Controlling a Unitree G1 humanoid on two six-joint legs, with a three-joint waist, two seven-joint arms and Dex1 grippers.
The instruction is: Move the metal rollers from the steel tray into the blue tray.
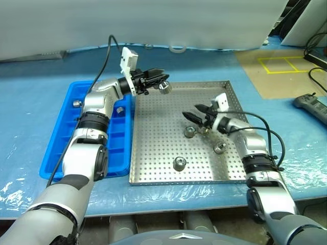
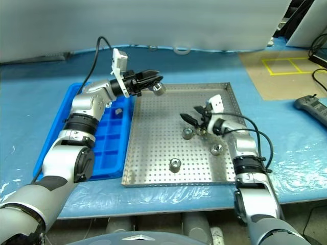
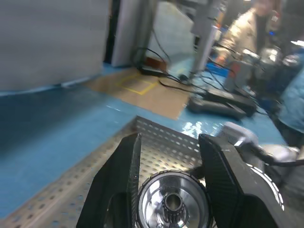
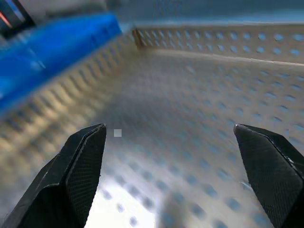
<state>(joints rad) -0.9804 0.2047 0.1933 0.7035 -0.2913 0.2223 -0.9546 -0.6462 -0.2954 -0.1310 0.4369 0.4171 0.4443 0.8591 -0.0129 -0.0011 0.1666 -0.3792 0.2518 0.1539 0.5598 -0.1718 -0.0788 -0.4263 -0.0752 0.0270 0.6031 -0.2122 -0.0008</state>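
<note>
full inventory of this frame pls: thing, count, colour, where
steel tray: 1, silver, perforated, centre of the table.
blue tray: 1, bright blue, gridded, against the steel tray's left side.
metal rollers: 7 visible, silver. Four lie on the steel tray's floor: near the front, and by the right gripper. Two sit in blue tray compartments. One is held.
table covering: 1, blue.
tape roll: 1, white, far table edge.
yellow tape squares: on brown board, far right.
handheld controller: 1, dark grey, right edge.
left gripper: black, shut on a roller above the steel tray's far left corner.
right gripper: black, open, over the steel tray.
</note>
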